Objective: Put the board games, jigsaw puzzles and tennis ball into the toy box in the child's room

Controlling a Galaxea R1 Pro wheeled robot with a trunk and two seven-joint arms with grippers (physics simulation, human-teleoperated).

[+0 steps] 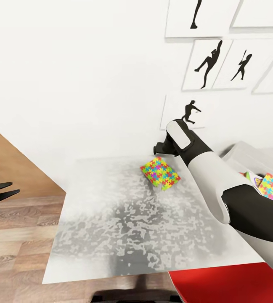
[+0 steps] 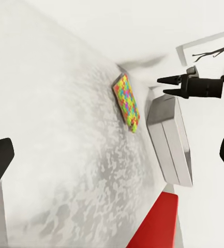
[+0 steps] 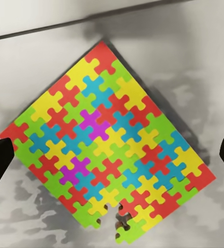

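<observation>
Fingers of the right gripper (image 2: 166, 86) hang spread and empty above the jigsaw puzzle (image 3: 107, 142), flat on the counter (image 1: 123, 227); being thin, it may slide, not lift, I judge.

table top (image 1: 111, 235): pale grey, mottled, smooth with dull sheen | jigsaw puzzle (image 3: 109, 142): flat matt card-like pieces, bright solid colours | toy box (image 2: 169, 137): smooth light grey plastic | floor (image 1: 14, 244): wood planks, visible grain | wall (image 1: 69, 75): plain matt white | right arm (image 1: 208, 168): glossy white and black shell | chair (image 1: 233, 286): smooth red
</observation>
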